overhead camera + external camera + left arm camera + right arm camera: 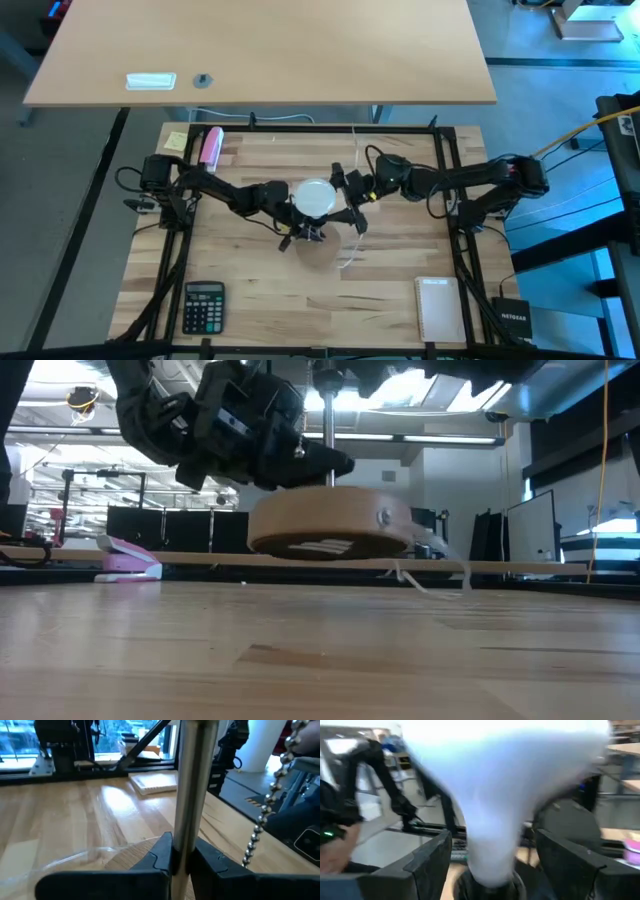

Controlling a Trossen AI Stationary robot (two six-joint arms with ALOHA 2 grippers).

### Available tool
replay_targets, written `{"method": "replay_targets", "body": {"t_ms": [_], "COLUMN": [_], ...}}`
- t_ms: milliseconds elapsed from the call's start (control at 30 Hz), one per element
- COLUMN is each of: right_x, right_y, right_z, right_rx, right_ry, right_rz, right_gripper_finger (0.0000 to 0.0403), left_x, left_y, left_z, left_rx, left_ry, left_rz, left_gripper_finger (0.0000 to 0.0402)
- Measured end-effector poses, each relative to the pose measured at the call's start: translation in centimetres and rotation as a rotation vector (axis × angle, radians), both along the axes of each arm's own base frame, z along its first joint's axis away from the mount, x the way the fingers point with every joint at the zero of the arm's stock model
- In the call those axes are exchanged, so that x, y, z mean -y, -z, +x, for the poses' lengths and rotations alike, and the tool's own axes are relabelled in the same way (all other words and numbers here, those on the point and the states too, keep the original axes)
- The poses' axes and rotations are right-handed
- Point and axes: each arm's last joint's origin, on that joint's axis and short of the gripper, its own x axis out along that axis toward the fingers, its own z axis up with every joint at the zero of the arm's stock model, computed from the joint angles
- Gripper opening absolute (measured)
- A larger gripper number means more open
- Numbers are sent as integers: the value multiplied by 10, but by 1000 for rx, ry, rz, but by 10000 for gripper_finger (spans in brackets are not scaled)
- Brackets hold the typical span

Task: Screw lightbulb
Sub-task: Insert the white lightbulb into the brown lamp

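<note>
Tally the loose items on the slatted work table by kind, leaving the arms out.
Lamp with lightbulb on wooden base: 1
Pink stapler: 1
Calculator: 1
Notepad: 1
Yellow sticky note: 1
Total: 5

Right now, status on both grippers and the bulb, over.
Left gripper shut on the lamp's metal rod, base lifted off the table. Right gripper astride the lightbulb, which sits in the socket. Nothing in the way.
</note>
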Motion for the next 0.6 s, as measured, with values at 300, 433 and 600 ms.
{"method": "replay_targets", "body": {"t_ms": [300,433,600], "right_x": [0,-1,0], "right_y": [-8,-9,-8], "right_z": [16,16,16], "right_rx": [-34,-42,-49], "right_ry": [-114,-144,-129], "right_rz": [10,10,6], "right_gripper_finger": [276,242,177], "left_x": [-3,-3,-2], "left_y": [1,1,1], "left_z": [0,0,0], "left_rx": [-16,-15,-15], "left_ry": [-13,-5,-2], "left_rz": [1,0,0], "left_gripper_finger": [27,27,27]}}
